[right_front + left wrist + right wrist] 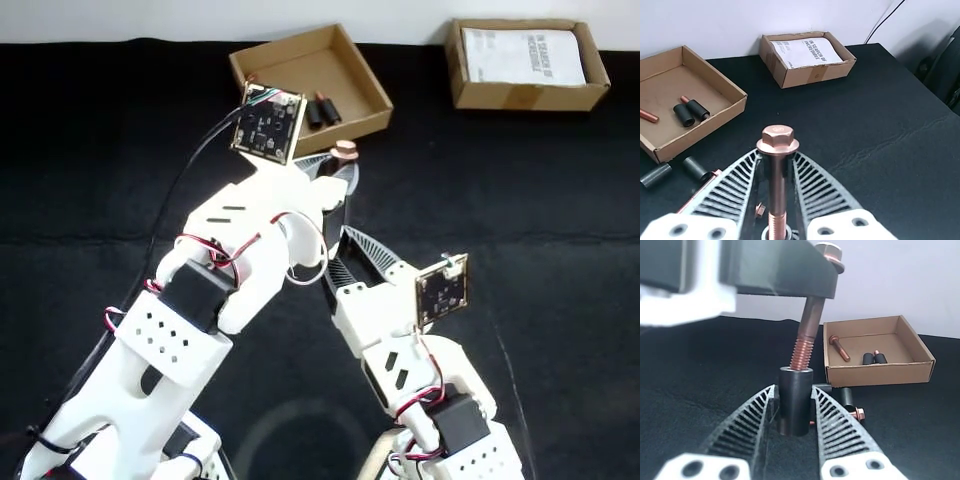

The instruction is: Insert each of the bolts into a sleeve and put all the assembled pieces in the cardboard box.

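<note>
My left gripper (777,156) is shut on a copper bolt (777,145), held upright with its flanged head on top. In the right wrist view the bolt's threaded tip (800,357) sits at the mouth of a black sleeve (794,400), which my right gripper (792,390) is shut on and holds upright. From above, the bolt head (345,150) shows over both grippers, just in front of the cardboard box (300,70). One assembled piece, an empty sleeve and a loose bolt (839,347) lie in the box.
Loose sleeves (655,174) (695,167) and another bolt (859,414) lie on the black table in front of the cardboard box. A second box (525,65) holding a printed sheet stands at the back right. The two arms cross close together mid-table.
</note>
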Controlling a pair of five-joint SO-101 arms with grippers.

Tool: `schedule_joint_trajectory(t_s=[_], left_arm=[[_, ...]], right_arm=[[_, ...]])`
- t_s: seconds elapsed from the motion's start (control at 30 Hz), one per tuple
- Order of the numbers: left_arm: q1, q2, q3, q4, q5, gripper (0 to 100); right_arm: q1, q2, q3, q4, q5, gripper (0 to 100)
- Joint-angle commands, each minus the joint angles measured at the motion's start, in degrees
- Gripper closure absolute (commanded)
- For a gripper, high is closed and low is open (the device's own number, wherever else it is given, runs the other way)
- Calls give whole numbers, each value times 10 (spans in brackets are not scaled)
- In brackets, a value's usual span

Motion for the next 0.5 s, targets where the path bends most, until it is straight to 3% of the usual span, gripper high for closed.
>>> schedule_joint_trajectory(t_s=[0.0, 0.2, 0.4, 0.47], left_arm=[[12, -2, 0, 40, 4, 992], [40, -3, 0, 155, 4, 992], [89, -3, -3, 215, 0, 987], [88, -3, -19, 231, 0, 939]], right_arm=[[23, -6, -4, -24, -3, 991], [39, -6, -4, -29, -3, 991], [38, -6, -4, -29, -3, 991], [39, -6, -4, -29, -3, 991]])
